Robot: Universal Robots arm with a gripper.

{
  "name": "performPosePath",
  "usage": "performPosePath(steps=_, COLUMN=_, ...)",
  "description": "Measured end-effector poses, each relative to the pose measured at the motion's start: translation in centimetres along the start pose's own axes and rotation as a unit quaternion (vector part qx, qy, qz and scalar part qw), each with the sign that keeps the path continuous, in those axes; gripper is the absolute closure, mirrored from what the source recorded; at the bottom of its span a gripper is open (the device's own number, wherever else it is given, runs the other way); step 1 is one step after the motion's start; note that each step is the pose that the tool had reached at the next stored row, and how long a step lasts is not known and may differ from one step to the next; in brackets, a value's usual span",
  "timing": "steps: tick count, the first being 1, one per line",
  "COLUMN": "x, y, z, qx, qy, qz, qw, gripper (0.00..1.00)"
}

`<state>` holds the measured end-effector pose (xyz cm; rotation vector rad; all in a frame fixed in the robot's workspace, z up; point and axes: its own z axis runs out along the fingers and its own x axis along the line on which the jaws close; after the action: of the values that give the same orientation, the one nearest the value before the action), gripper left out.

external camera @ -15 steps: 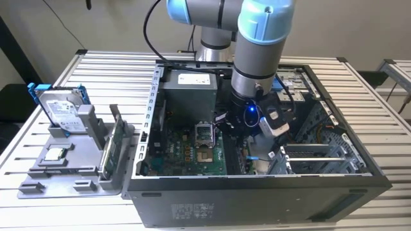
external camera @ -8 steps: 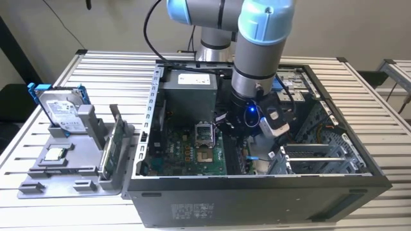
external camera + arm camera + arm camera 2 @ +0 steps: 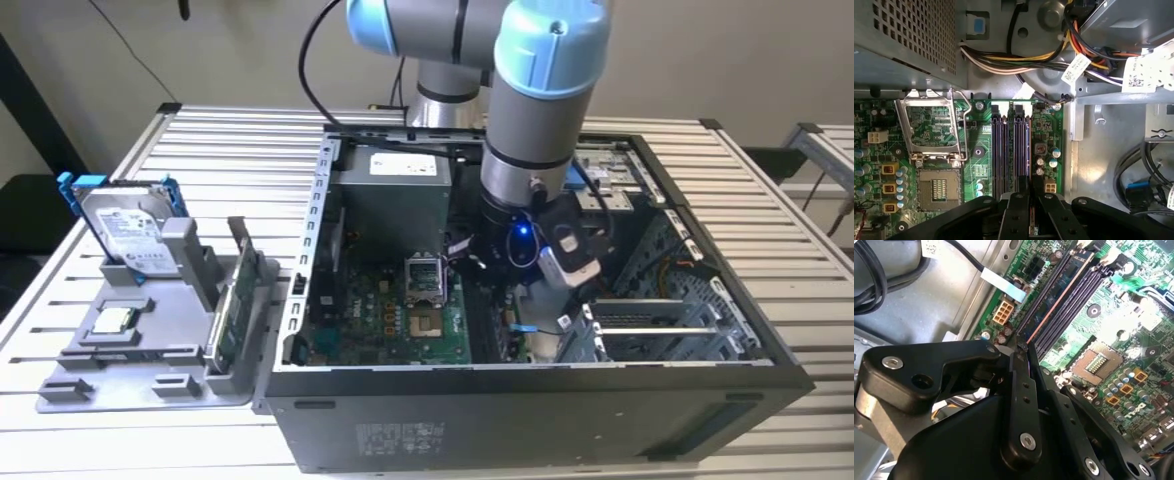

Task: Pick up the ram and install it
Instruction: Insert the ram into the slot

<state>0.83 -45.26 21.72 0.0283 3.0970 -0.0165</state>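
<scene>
My gripper (image 3: 523,305) is down inside the open computer case (image 3: 534,400), over the memory slots (image 3: 1010,145) beside the processor socket (image 3: 934,187). In both wrist views its black fingers stand close together on a thin edge. The ram (image 3: 1056,295) is a long dark module with a copper line along it. It runs along the outermost slot, between the fingertips (image 3: 1026,352). My gripper (image 3: 1023,347) holds it near its middle. In the first wrist view my gripper (image 3: 1030,189) sits right above the slots' middle.
The power supply (image 3: 394,190) and a cable bundle (image 3: 1054,55) crowd the slots' far end. A metal drive cage (image 3: 654,320) stands at the exterior view's right. Outside the case, a grey fixture (image 3: 147,350) holds a hard drive with blue brackets (image 3: 127,225) and a green card (image 3: 238,300).
</scene>
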Motion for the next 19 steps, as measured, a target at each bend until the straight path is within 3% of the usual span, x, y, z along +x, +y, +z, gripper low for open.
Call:
performPosePath(steps=10, x=0.0, y=-0.01, z=0.14, qx=-0.0003, qy=-0.0001, qz=0.0, qw=1.0, gripper=0.86)
performPosePath(steps=15, x=0.0, y=-0.02, z=0.14, qx=-0.0001, qy=0.0, qz=0.0, qw=1.0, gripper=0.72)
performPosePath(steps=17, x=-0.01, y=-0.03, z=-0.11, qx=-0.0001, qy=0.0, qz=0.0, qw=1.0, gripper=0.72)
performPosePath(steps=19, x=-0.04, y=-0.03, z=-0.86, qx=-0.0001, qy=0.0001, qz=0.0, qw=1.0, gripper=0.72)
